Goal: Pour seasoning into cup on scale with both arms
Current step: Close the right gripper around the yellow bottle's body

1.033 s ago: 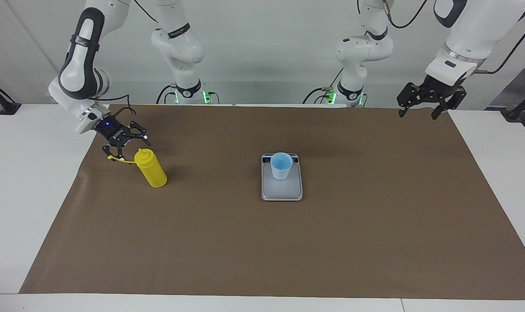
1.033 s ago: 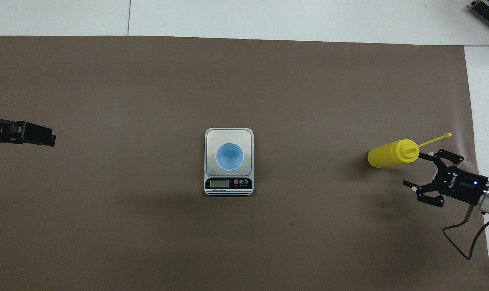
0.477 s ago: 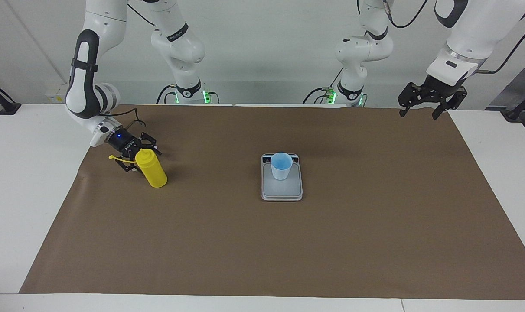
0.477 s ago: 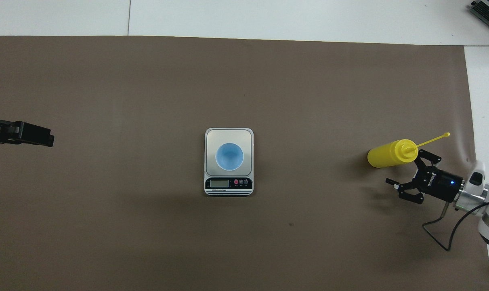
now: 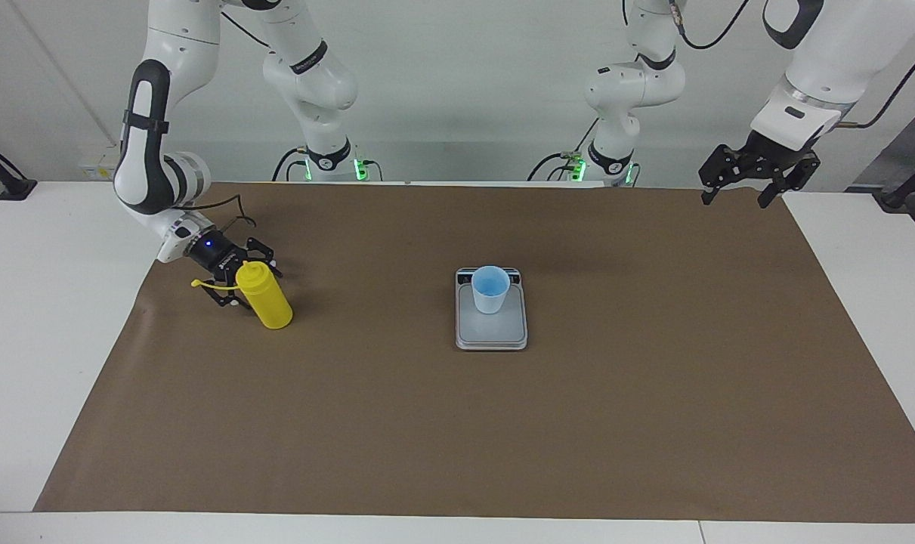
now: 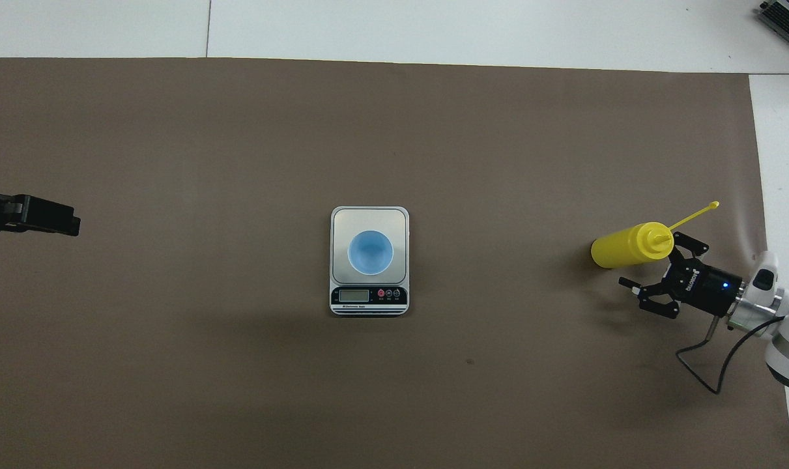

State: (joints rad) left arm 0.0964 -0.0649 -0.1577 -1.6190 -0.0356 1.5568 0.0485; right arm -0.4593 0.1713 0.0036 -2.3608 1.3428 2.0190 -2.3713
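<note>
The seasoning, a yellow squeeze bottle (image 5: 267,301) (image 6: 627,246), stands upright near the right arm's end of the table. Its cap strap (image 5: 206,285) sticks out sideways. My right gripper (image 5: 247,284) (image 6: 651,266) is open and low, with one finger on each side of the bottle's upper part; I cannot tell whether they touch it. The light blue cup (image 5: 490,289) (image 6: 370,252) stands on the silver scale (image 5: 492,334) (image 6: 337,218) mid-table. My left gripper (image 5: 735,198) (image 6: 58,221) hangs open and holds nothing, over the mat's edge at the left arm's end.
A brown mat (image 5: 502,423) covers most of the white table (image 5: 41,317). The scale's display strip (image 6: 368,296) faces the robots. A grey device (image 6: 785,19) lies at the table's corner farthest from the robots, at the right arm's end.
My right gripper came down and in toward the bottle, and its open fingers now flank the bottle's top. The cap strap swung slightly. My left gripper drifted a little outward.
</note>
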